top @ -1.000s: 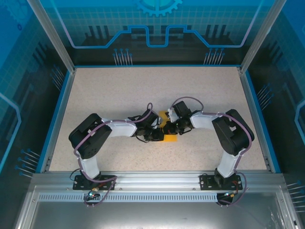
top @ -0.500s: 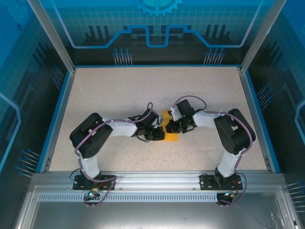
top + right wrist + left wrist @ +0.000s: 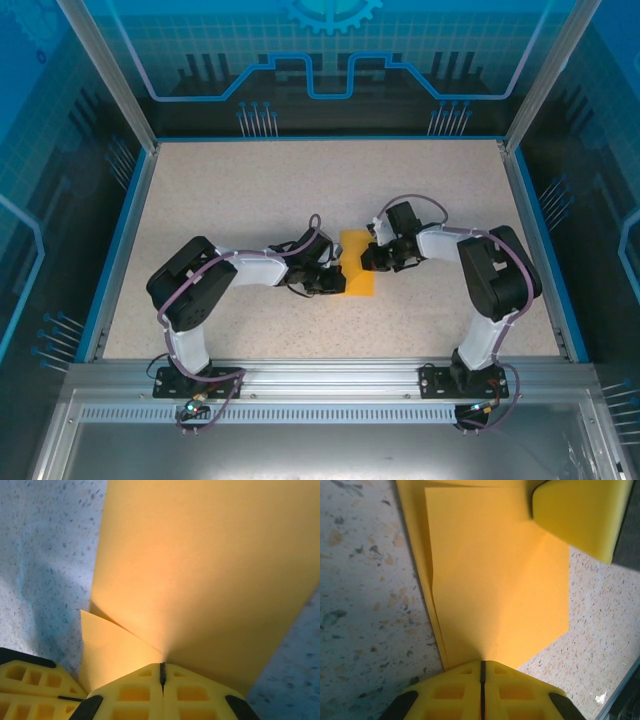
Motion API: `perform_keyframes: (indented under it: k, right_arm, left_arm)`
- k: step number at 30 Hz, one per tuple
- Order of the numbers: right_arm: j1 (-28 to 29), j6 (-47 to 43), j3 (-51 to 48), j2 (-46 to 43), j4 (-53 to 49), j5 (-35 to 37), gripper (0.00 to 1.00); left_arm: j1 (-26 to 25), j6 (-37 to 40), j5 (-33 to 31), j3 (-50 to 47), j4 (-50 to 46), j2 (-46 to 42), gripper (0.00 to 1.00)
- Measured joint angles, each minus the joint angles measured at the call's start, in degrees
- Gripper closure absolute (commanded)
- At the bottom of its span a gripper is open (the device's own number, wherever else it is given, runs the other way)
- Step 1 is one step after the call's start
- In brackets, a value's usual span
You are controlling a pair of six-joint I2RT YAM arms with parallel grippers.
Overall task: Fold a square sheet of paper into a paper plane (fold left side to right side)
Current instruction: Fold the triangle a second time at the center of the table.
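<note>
- We see a robot lab cell: a left arm [image 3: 250, 268] and a right arm [image 3: 490, 265] bolted to an aluminium rail [image 3: 330, 378] at the near edge of the tabletop [image 3: 250, 190].
- Aluminium posts [image 3: 108, 72] carry blue see-through panels [image 3: 420, 45] printed with circuit lines and a gear [image 3: 332, 12].
- The speckled tabletop has a blue rim [image 3: 118, 250].

Orange-yellow square sheet of paper [image 3: 356, 270], partly folded into overlapping layers, flat on the speckled tabletop [image 3: 250, 190]
</note>
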Motion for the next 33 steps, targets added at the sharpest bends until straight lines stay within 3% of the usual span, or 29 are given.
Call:
perform_keyframes:
  k: [13,24,33]
  right_arm:
    - [-2.0,-0.4,0.1,0.2,0.1,-0.5,0.96]
    - [-2.0,-0.4,0.1,0.3,0.2,-0.7,0.96]
    - [-2.0,-0.4,0.1,0.3,0.2,-0.7,0.96]
  left_arm:
    - [0.2,0.0,2.9,1.3,-1.1,0.0,0.83]
    - [0.2,1.0,8.9,13.0,-2.7,4.2,0.85]
    - [0.2,3.3,8.1,14.7,-7.6,9.0,0.87]
